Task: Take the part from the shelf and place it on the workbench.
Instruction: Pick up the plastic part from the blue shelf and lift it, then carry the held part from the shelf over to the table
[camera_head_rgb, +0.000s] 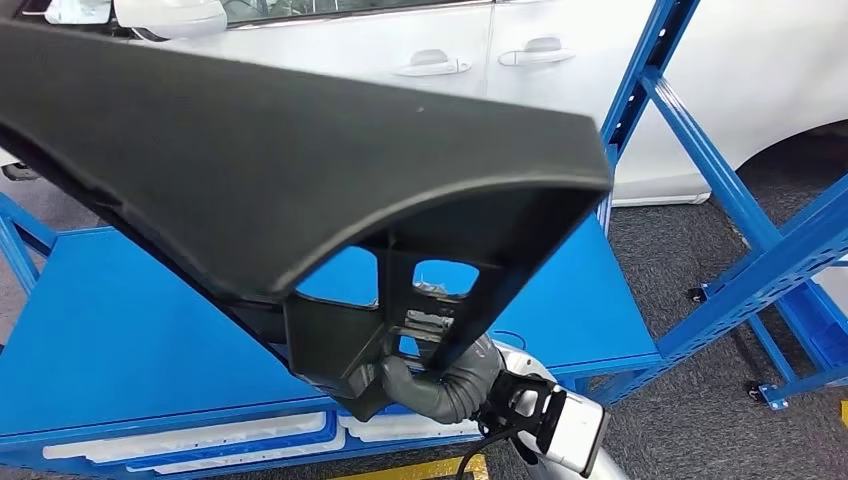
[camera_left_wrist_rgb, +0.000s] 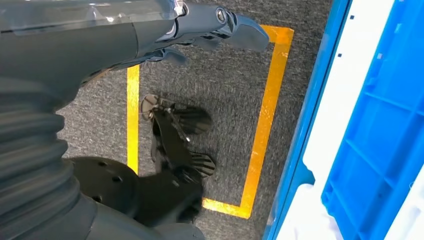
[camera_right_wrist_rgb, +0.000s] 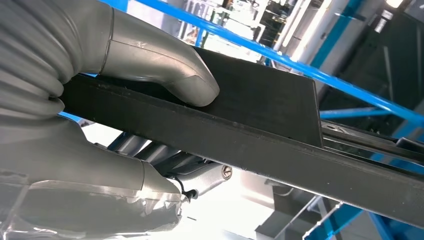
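Part (camera_head_rgb: 250, 150) is off the shelf and up in the air, carried over the blue tabletop (camera_head_rgb: 110, 340), not set down yet. Long black moulded panel, looks like automotive trim, smooth matte skin on the outside and an open ribbed bracket structure at the near end.

Right hand (camera_right_wrist_rgb: 100, 120) has it: thumb (camera_right_wrist_rgb: 165, 70) pressed on one face, the fingers (camera_right_wrist_rgb: 165, 165) wrapped under the opposite side, clamping the panel's edge. In the head view the same hand (camera_head_rgb: 440, 385) sits beneath the bracket end, so the hold is at one end only.

Left hand (camera_left_wrist_rgb: 210, 27) hangs over the carpet by the yellow floor tape (camera_left_wrist_rgb: 265, 115), holding nothing; fingers look loosely extended, though whether they're spread or curled in I cannot tell.

Orientation: long axis runs from the bracket end near the robot's right hand up and away toward the far left. Bracket end low and close, smooth face up, far end tilted higher.

Handling, my guess: rigid plastic, light for its size, not fragile but the matte face is slick. Long lever arm from a one-end grip, so it will want to sag or twist in the hand. Best hold is the ribbed bracket or the edge lip, not the flat skin. Blue shelf frame (camera_head_rgb: 700, 150) close on the right, white car (camera_head_rgb: 450, 50) behind; watch the far end when swinging.
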